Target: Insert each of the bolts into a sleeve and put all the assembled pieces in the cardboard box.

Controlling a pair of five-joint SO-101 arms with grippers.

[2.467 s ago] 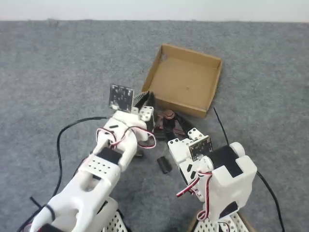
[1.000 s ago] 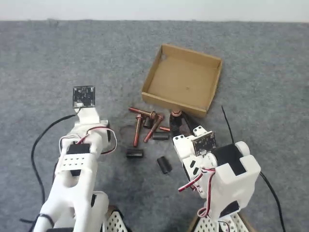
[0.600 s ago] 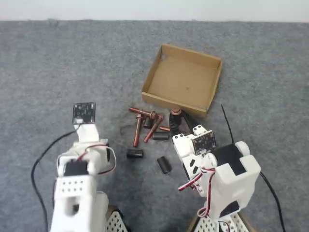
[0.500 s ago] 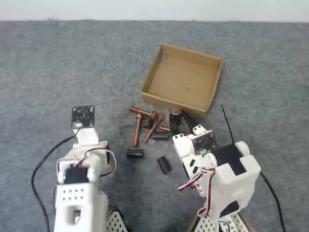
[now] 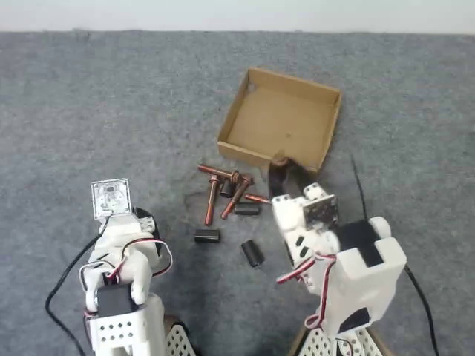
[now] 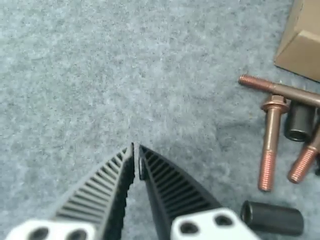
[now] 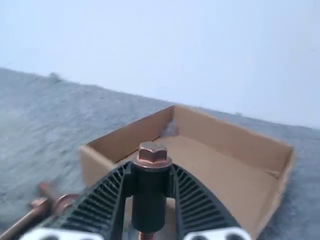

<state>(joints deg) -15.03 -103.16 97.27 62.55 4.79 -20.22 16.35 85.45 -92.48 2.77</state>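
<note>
Right gripper point(image 7: 151, 175): fingers clamped on sleeve point(image 7: 151, 189), bolt point(image 7: 152, 153) seated head-up, at near wall of cardboard box point(image 5: 282, 122), seemingly not yet over box floor.

Risk: early release drops piece on desk point(image 5: 89, 96) outside box; low carry clips wall; tilt lets bolt slide out.

Left gripper point(image 6: 136, 156): fingers together, empty, near-left of desk. Loose bolts point(image 5: 211, 200) and sleeves point(image 5: 207, 236) mid-desk.

Since earlier: left arm drawn back from pile; right gripper nudged toward box.

A grey, felt-like carpet point(image 5: 111, 96) covered the whole tabletop, and a plain pale wall point(image 5: 237, 15) rose behind its far edge.
</note>
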